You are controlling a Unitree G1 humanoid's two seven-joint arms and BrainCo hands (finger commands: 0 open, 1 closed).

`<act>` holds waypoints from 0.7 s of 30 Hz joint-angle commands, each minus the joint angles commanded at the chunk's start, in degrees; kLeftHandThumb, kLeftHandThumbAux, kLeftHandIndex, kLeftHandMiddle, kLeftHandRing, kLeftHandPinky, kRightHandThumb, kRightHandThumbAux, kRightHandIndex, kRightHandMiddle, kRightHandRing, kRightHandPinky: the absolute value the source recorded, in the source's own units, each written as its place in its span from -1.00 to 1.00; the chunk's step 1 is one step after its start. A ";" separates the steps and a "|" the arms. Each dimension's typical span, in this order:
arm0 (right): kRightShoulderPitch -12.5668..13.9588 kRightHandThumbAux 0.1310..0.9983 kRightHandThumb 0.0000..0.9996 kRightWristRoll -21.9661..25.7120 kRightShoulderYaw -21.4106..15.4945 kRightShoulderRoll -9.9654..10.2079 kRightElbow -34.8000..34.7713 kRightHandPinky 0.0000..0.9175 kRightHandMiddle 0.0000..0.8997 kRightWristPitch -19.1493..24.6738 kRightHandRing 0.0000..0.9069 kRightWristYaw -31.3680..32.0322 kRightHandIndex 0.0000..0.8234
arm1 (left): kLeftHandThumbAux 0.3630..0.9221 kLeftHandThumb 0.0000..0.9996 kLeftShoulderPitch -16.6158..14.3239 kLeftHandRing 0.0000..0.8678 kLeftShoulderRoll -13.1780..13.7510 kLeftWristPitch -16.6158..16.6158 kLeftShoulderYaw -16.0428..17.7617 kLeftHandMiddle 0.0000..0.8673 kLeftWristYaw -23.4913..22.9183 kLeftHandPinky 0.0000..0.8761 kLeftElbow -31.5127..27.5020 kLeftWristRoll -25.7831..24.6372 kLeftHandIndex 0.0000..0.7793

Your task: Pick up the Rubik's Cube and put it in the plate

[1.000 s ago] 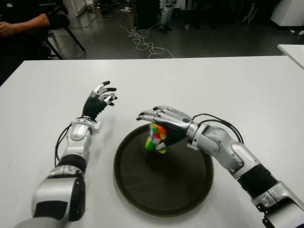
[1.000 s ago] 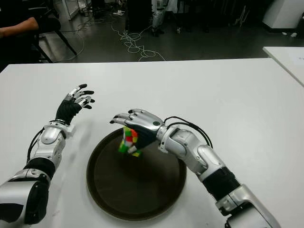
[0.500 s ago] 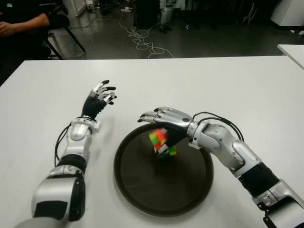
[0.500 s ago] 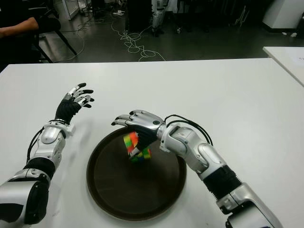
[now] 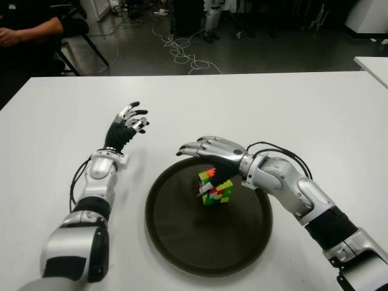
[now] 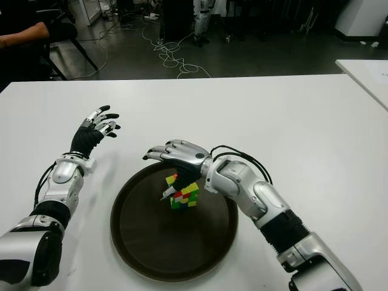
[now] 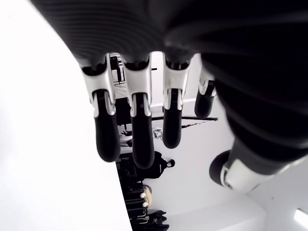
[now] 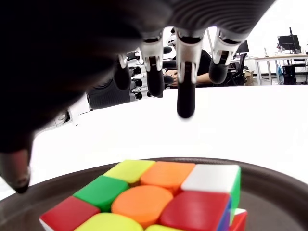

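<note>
The Rubik's Cube (image 5: 215, 188) sits inside the plate (image 5: 176, 242), toward the plate's far side, and we are no longer gripping it. From our right wrist view its top face of orange, red, green, yellow and white squares (image 8: 159, 192) lies below the fingers (image 8: 185, 91), which hang extended above it with clear space between their tips and the cube. Our right hand (image 5: 209, 151) hovers palm down over the plate's far rim, just above the cube, fingers spread loosely and holding nothing; the thumb (image 5: 203, 191) points down beside the cube's left face, and we cannot tell whether it touches.

The plate is dark, round and shallow, resting on the white table (image 5: 303, 109) directly in front of us.

Our left hand (image 5: 129, 121) shows to the left of the plate, well apart from it, raised above the tabletop with its fingers relaxed and slightly bent around nothing, as its wrist view confirms.

At the far left beyond the table, a person's arm (image 5: 30, 30) is visible.
</note>
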 joint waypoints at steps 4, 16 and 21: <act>-0.16 -0.19 -0.96 0.03 -0.06 -0.05 0.06 -1.00 -1.00 0.16 -1.00 0.09 -1.00 | -0.02 -0.10 -0.09 -0.23 0.06 0.35 -0.04 -0.40 0.01 -0.05 0.07 0.05 -0.65; -0.65 -0.20 -0.94 -0.29 -0.32 -0.37 0.23 -1.00 -1.00 0.46 -1.00 -0.05 -1.00 | 0.01 -0.07 -0.19 -0.23 0.47 -0.12 -0.59 -0.40 1.42 -0.10 0.40 1.17 -0.63; -1.28 -0.20 -0.96 -0.06 -1.30 -1.23 0.12 -1.00 -1.00 0.55 -1.00 -0.24 -1.00 | 0.01 -0.07 -0.27 -0.24 0.60 -0.60 -0.83 -0.39 1.93 -0.13 0.81 1.55 -0.63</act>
